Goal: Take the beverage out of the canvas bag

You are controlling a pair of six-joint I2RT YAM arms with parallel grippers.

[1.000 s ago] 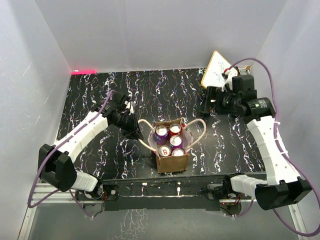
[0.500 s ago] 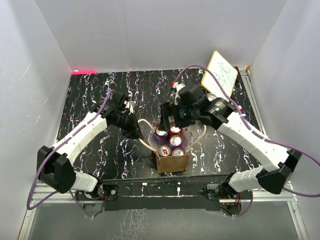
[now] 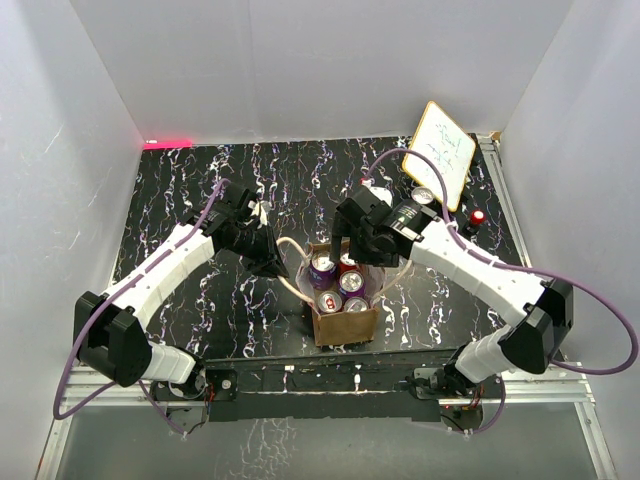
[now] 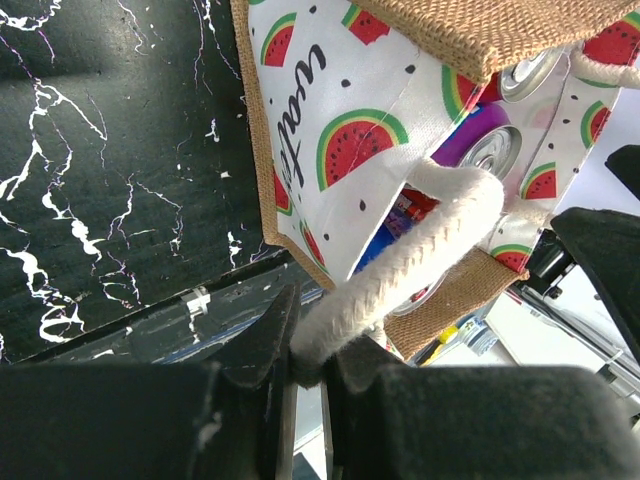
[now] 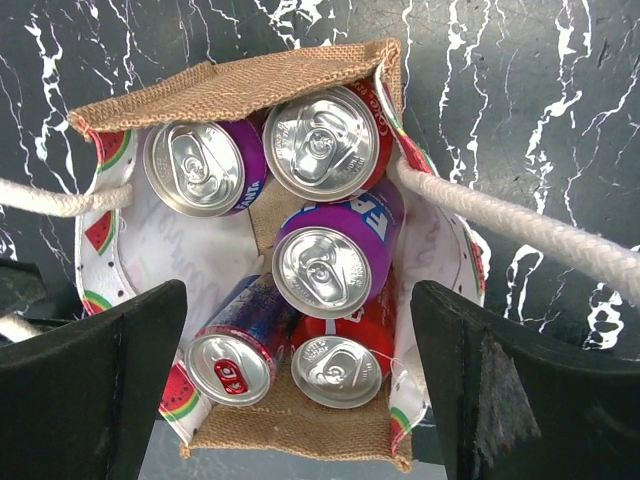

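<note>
- From above, the fingers of the right gripper are covered by its own wrist, which also hides the far rim of the tan-brown woven canvas bag.
- The left gripper reads as a dark mass against the black, white-veined marble-pattern tabletop in the top view; only its wrist camera shows its fingers plainly.
- The left wrist view cuts off the top of the bag, and the black script on its lining is only partly visible.
- Most can labels are turned away or too small to read.
- The bag stands upright and open near the middle of the tabletop, close to the near edge.
- It is boxy, with a pale lining printed with watermelon slices.
- Five drink cans stand packed inside with their silver tops up: purple, red and blue.
- The left gripper sits just left of the bag, its fingers pressed together on a cream rope handle and pinching it.
- The right gripper hangs directly above the bag's mouth with its two fingers spread wide, one to each side of the cans, touching none.
- The other rope handle runs off the edge of the right wrist view.
- A white handwritten board leans at the far right, well apart from the bag.
</note>
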